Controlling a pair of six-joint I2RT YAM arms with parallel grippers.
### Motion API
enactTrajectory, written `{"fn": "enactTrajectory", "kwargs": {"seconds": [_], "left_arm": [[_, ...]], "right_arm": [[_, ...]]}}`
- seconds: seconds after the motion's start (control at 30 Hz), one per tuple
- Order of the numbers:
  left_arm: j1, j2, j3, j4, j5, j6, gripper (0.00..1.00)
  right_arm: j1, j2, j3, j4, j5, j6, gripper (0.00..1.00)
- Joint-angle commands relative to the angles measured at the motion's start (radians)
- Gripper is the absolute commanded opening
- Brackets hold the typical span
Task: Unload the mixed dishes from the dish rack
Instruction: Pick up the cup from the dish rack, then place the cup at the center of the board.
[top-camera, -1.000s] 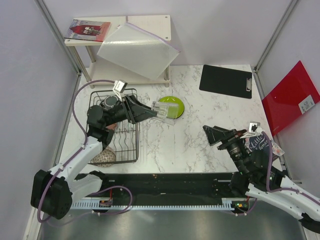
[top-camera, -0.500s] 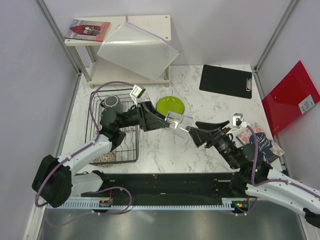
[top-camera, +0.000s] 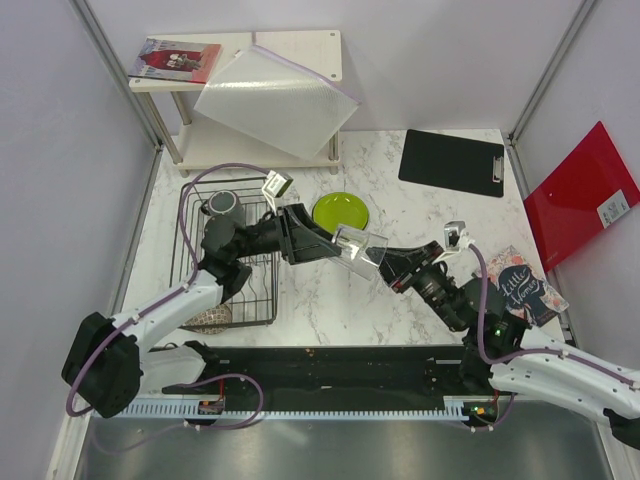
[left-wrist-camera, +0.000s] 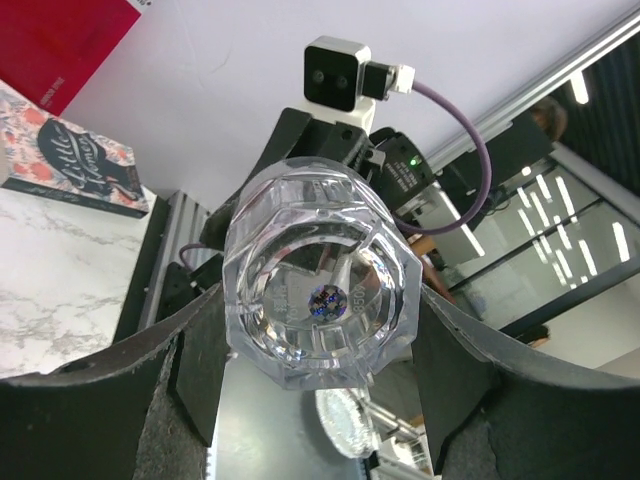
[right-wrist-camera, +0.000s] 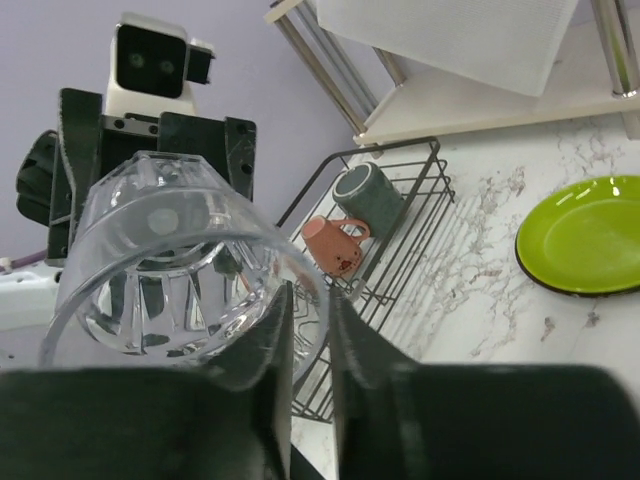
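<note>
The clear glass (top-camera: 358, 243) hangs on its side above the table, between the two arms. My left gripper (top-camera: 345, 243) is shut on its base end, one finger on each side (left-wrist-camera: 318, 310). My right gripper (top-camera: 385, 262) is shut on the glass rim (right-wrist-camera: 170, 270), with one finger inside and one outside the wall (right-wrist-camera: 308, 295). The black wire dish rack (top-camera: 190, 215) stands at the left. It holds a dark mug (right-wrist-camera: 368, 195) and a small pink cup (right-wrist-camera: 335, 243). A brown speckled bowl (top-camera: 210, 315) sits at its near end. The lime-green plate (top-camera: 341, 211) lies on the table.
A white two-tier shelf (top-camera: 240, 60) at the back left carries a book (top-camera: 178, 58) and a white mesh sheet (top-camera: 275, 95). A black clipboard (top-camera: 452, 160) lies at the back right. A red folder (top-camera: 580, 195) leans at the right wall, and a patterned book (top-camera: 520, 285) lies near it.
My left arm carried the glass rightward, off the plate area. My right arm reached left to meet it, and its jaws went from wide open to shut on the rim.
</note>
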Motion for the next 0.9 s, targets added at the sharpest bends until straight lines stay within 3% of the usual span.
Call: {"fn": "enactTrajectory", "kwargs": {"seconds": [0.0, 0.03, 0.1, 0.13, 0.2, 0.27, 0.3, 0.4, 0.47, 0.53, 0.6, 0.8, 0.87], "left_arm": [[0.012, -0.067, 0.081, -0.231, -0.033, 0.210, 0.14], [0.018, -0.079, 0.102, -0.294, -0.050, 0.239, 0.21], [0.046, -0.081, 0.113, -0.386, -0.058, 0.285, 0.41], [0.056, -0.081, 0.113, -0.396, -0.056, 0.285, 0.44], [0.082, -0.078, 0.105, -0.382, -0.053, 0.278, 0.44], [0.090, -0.057, 0.098, -0.371, -0.044, 0.269, 0.28], [0.092, -0.047, 0.098, -0.335, -0.032, 0.252, 0.25], [0.098, -0.012, 0.110, -0.398, -0.044, 0.236, 0.52], [0.104, -0.007, 0.102, -0.416, -0.068, 0.247, 0.52], [0.118, -0.004, 0.105, -0.481, -0.105, 0.258, 0.67], [0.130, -0.012, 0.118, -0.576, -0.154, 0.308, 0.69], [0.132, -0.050, 0.179, -0.995, -0.518, 0.368, 0.69], [0.132, -0.050, 0.200, -1.084, -0.585, 0.362, 0.69]], "right_arm": [[-0.003, -0.063, 0.059, -0.062, 0.079, -0.031, 0.09], [-0.003, -0.077, 0.063, -0.081, 0.096, -0.043, 0.02], [-0.002, -0.118, 0.078, -0.136, 0.140, -0.060, 0.00], [-0.003, -0.130, 0.086, -0.153, 0.153, -0.066, 0.00], [-0.003, -0.153, 0.104, -0.193, 0.170, -0.089, 0.00], [-0.002, -0.161, 0.121, -0.216, 0.176, -0.105, 0.00], [-0.002, -0.160, 0.125, -0.221, 0.170, -0.106, 0.00], [-0.003, -0.154, 0.147, -0.238, 0.170, -0.114, 0.00], [-0.002, -0.149, 0.168, -0.247, 0.179, -0.123, 0.00], [-0.002, -0.141, 0.191, -0.288, 0.219, -0.129, 0.00], [-0.003, -0.097, 0.259, -0.381, 0.350, -0.132, 0.00], [-0.014, 0.160, 0.473, -0.667, 0.714, -0.120, 0.00], [-0.058, 0.296, 0.573, -0.771, 0.716, -0.087, 0.00]]}}
